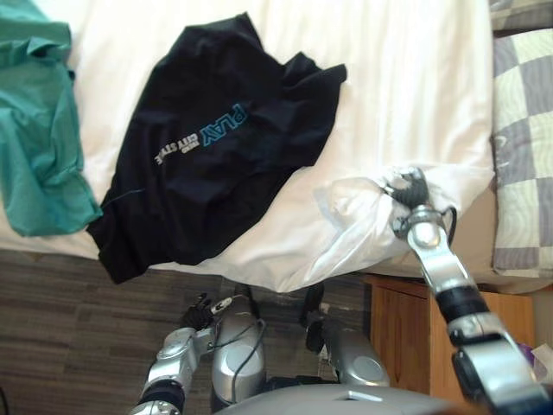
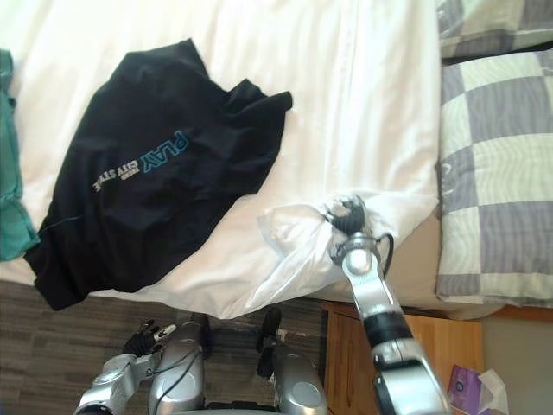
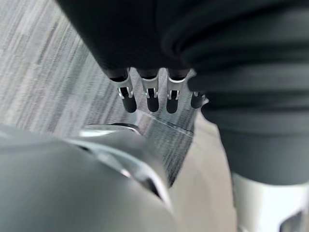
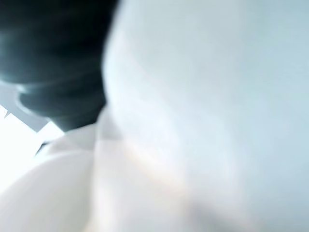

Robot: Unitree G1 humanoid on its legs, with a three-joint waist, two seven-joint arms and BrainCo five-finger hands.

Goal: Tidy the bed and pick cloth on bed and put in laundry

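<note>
Black shirt (image 1: 216,147): one, with pale and blue print on the chest, lying spread and slightly rumpled on the bed, its lower hem reaching the bed's near edge; neither hand touches it. Green cloth (image 1: 39,130): one, crumpled, at the left side of the bed, just beside the black shirt and touching it at the lower corner, its lower part also hanging toward the near edge. White sheet (image 1: 415,78): covers the bed under both garments, smooth across the far part, gathered into a bunched, lifted fold at the near right corner. Right hand (image 1: 409,192): set in that bunched fold, dark ribbed cover visible above the cloth, arm coming up from the lower right; its fingers are nearly shut, clasping the sheet, and the right wrist view has white fabric pressed close against the cover. Left hand (image 1: 197,313): low beside the robot, below the bed's edge and well apart from both garments, over the floor (image 1: 78,328); in the left wrist view its fingers (image 3: 150,99) hang straight and relaxed, holding nothing. Checked pillow (image 1: 523,147): grey and pale squares, at the right end of the bed, beside the bunched corner. Second checked pillow (image 2: 492,26): behind the first. Wooden cabinet (image 1: 402,333): below the bed's right corner. Purple box (image 2: 471,385): with white tissue, at the lower right next to the cabinet.
</note>
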